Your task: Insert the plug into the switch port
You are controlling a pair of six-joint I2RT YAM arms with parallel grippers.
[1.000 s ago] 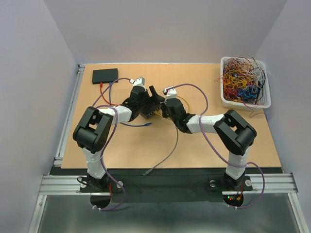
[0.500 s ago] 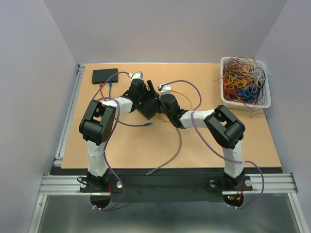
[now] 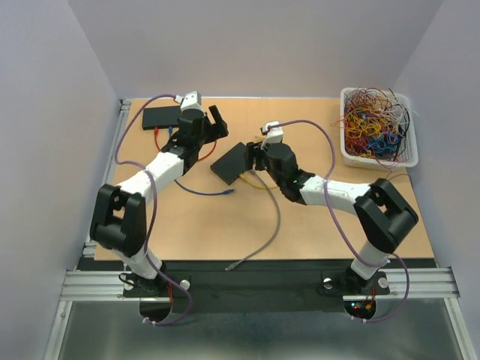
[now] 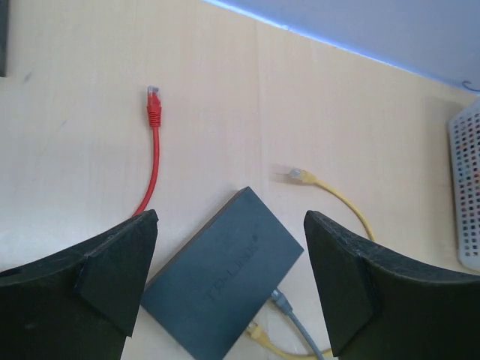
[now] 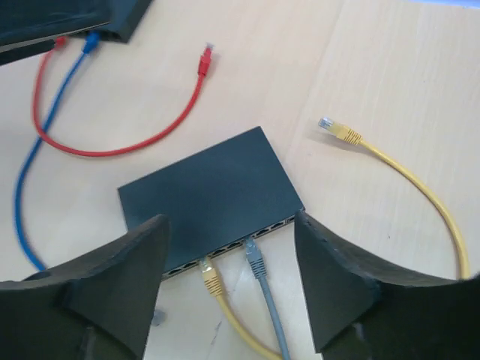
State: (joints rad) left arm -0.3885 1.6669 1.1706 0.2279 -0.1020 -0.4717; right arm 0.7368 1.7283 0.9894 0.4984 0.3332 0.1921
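Note:
The dark switch (image 5: 206, 187) lies flat mid-table (image 3: 231, 163). A grey plug (image 5: 255, 261) sits in one of its front ports, beside a yellow plug (image 5: 209, 279) in another port. My right gripper (image 5: 229, 221) hovers open just over that port edge, with nothing between its fingers (image 3: 253, 158). The left wrist view shows the switch (image 4: 225, 281) with the grey plug (image 4: 281, 301) at its near side. My left gripper (image 4: 230, 219) is open and empty, above and behind the switch (image 3: 211, 126).
A second black switch (image 3: 162, 116) with red and blue cables sits at the back left. A loose red plug (image 4: 154, 100) and a loose yellow plug (image 4: 300, 175) lie near the switch. A white basket of tangled wires (image 3: 377, 127) stands back right. The grey cable (image 3: 274, 217) trails toward the front edge.
My right gripper has opened and let go of the grey plug, which stays in the port. My left arm has lifted up and slightly back, away from the switch.

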